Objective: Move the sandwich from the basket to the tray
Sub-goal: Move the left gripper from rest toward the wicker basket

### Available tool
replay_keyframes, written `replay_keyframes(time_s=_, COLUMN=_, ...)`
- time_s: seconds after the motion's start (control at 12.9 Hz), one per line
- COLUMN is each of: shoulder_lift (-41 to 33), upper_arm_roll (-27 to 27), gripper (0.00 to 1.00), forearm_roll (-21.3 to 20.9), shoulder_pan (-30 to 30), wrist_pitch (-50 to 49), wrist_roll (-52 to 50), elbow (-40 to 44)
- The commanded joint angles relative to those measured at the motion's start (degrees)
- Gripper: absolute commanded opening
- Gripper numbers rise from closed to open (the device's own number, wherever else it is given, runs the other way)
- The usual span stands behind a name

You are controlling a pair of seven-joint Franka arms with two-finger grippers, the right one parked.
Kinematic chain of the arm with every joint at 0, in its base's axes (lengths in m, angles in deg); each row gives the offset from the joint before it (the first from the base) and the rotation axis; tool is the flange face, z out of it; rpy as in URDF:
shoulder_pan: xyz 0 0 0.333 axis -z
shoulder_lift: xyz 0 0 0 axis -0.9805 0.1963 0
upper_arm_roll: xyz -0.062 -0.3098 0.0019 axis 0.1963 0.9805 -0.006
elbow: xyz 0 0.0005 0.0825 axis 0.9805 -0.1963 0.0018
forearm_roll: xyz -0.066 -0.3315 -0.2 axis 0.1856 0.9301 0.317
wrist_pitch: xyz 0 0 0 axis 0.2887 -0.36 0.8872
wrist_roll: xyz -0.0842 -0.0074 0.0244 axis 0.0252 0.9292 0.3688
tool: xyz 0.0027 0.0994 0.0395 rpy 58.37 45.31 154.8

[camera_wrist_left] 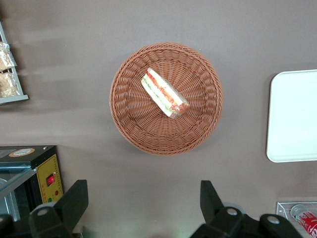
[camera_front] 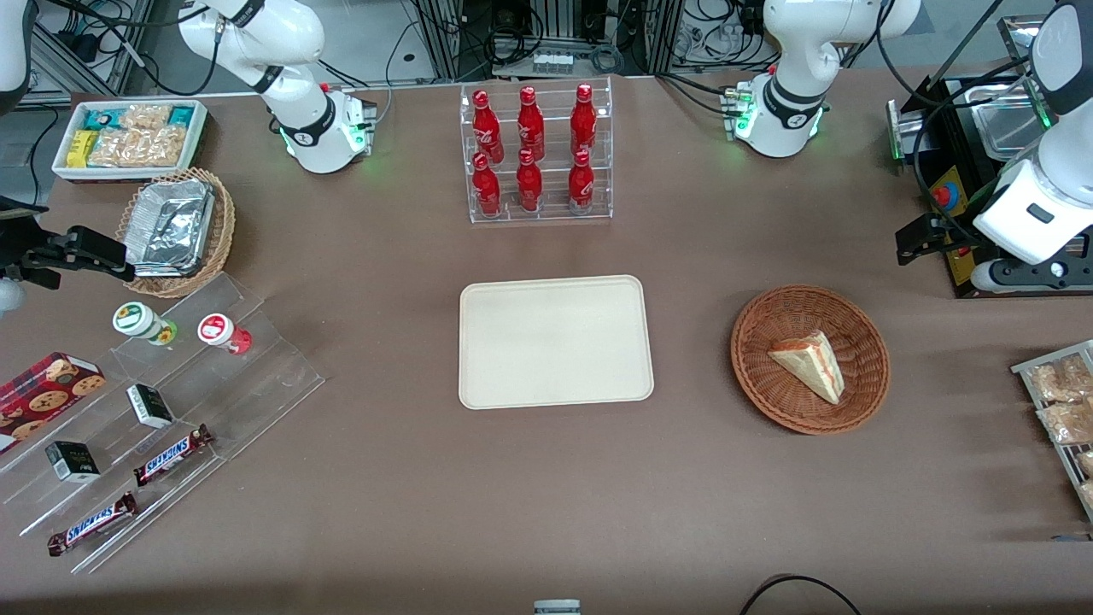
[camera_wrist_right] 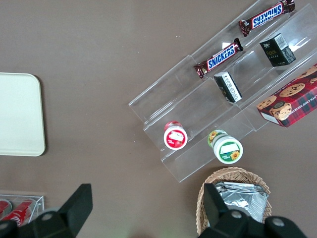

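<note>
Sandwich (camera_front: 809, 366) lies on its side in the basket (camera_front: 755, 369), filling edge showing, untouched. Tray (camera_front: 555, 342) sits bare beside the basket, toward parked arm's end, w/ a gap between. Gripper (camera_wrist_left: 143, 206) hangs high above the table near the basket, fingers (camera_wrist_left: 74, 201) wide apart, holding nothing.

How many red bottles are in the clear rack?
6: three on the rack's upper tier, three on the tier nearer the camera. None look hidden.
</note>
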Motion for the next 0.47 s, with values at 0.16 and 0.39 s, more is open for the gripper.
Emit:
replay_keyframes(time_s=0.16, shoulder_lift=0.3, upper_arm_roll=-0.11, gripper=1.0, forearm_roll=1.4, shoulder_pan=-0.33, wrist_pitch=0.18, wrist_roll=1.02, elbow=1.07)
replay_keyframes(time_s=0.39, shoulder_lift=2.66, upper_arm_roll=-0.2, gripper=1.0, forearm_roll=1.05, shoulder_pan=-0.25, wrist_pitch=1.68, wrist_roll=-0.29, elbow=0.11)
